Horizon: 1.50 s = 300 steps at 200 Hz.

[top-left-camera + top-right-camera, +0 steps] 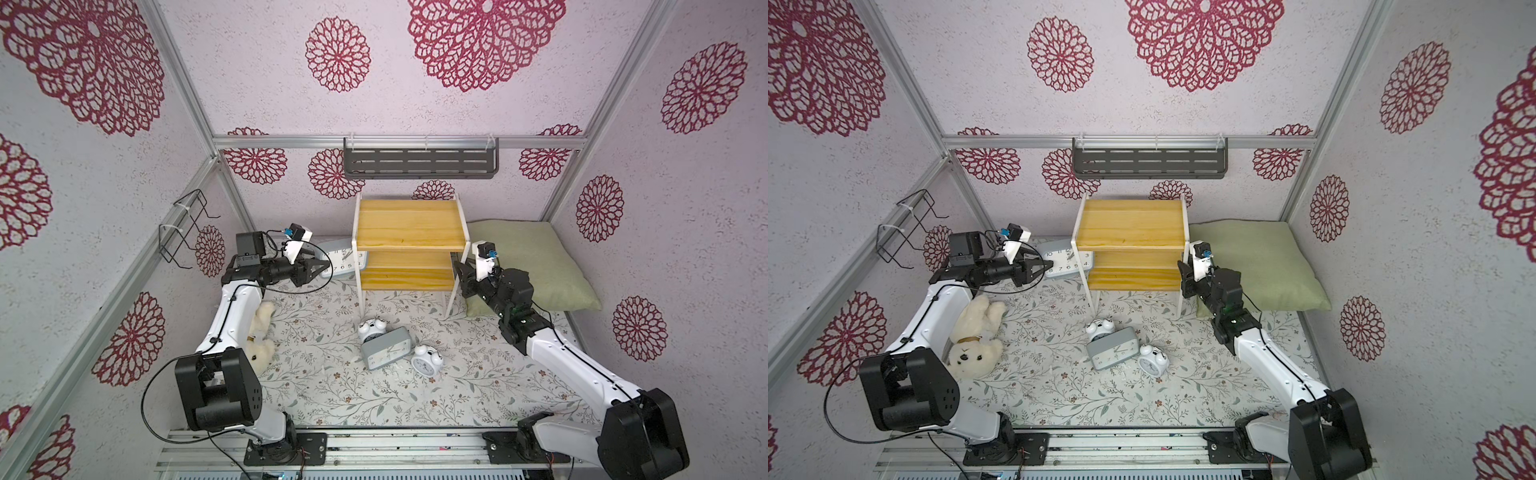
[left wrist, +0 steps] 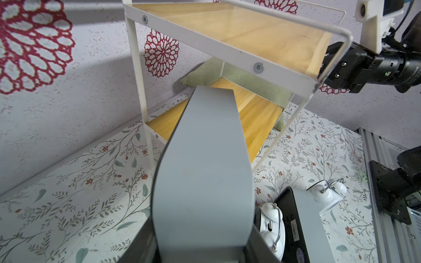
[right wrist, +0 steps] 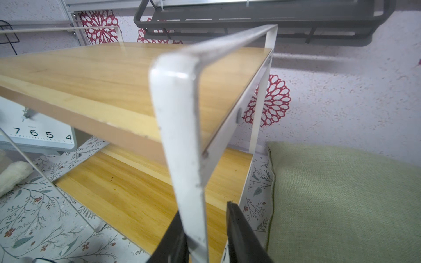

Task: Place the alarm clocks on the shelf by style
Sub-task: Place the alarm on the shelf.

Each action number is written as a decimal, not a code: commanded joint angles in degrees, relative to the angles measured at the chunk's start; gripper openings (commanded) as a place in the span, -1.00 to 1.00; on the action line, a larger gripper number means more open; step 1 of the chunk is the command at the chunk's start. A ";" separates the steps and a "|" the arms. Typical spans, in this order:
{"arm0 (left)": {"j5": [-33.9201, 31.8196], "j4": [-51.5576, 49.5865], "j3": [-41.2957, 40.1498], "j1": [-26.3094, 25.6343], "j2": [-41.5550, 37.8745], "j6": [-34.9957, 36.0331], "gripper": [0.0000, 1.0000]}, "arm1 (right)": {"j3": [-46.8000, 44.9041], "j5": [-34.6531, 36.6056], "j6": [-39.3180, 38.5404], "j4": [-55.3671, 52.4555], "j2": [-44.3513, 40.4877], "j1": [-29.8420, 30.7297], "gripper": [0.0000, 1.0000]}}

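Note:
A flat grey clock with a white dial point(image 1: 343, 257) point(image 1: 1065, 259) hangs upright just left of the shelf point(image 1: 409, 224) point(image 1: 1129, 224). My left gripper point(image 1: 322, 266) point(image 2: 202, 248) is shut on it, and its grey edge point(image 2: 205, 170) fills the left wrist view. At the shelf's right front frame leg point(image 3: 182, 141) is my right gripper point(image 1: 459, 268) point(image 3: 204, 209). The leg stands between its fingers, touching one, with a gap to the other. On the table lie a round white twin-bell clock point(image 1: 371, 328), a second grey clock point(image 1: 385, 347) and another twin-bell clock point(image 1: 427, 360).
A cream teddy bear point(image 1: 973, 336) lies by the left arm. A green pillow point(image 1: 532, 262) sits right of the shelf, behind the right arm. A dark grey slotted rack point(image 1: 419, 160) hangs on the back wall and a black wire holder point(image 1: 183, 232) on the left wall.

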 commanded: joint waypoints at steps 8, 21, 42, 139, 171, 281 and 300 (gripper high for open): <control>6.35 1.77 0.45 -0.57 1.95 7.35 -0.86 | 0.53 0.88 -1.56 3.81 0.06 -0.50 -0.43; 7.38 1.97 0.62 -0.63 2.82 8.46 -0.85 | 0.63 0.67 -2.37 3.71 0.14 -0.49 -0.44; 7.53 3.30 1.44 -1.14 4.51 7.86 -0.85 | 0.81 -0.26 -3.42 3.33 0.14 -0.54 -0.44; 12.65 11.79 4.21 -4.39 10.80 7.06 -0.87 | 0.75 -2.90 -4.11 3.30 0.99 -0.58 -0.46; 14.10 11.98 6.78 -5.46 14.16 7.50 -0.86 | 0.69 -3.34 -4.34 3.27 1.10 -0.58 -0.46; 15.92 11.27 12.24 -9.36 21.30 9.72 -0.82 | 0.70 -4.04 -4.18 3.24 1.42 -0.58 -0.46; 17.49 11.29 13.39 -10.00 22.58 8.97 -0.81 | 0.75 -4.09 -4.18 3.24 1.45 -0.58 -0.45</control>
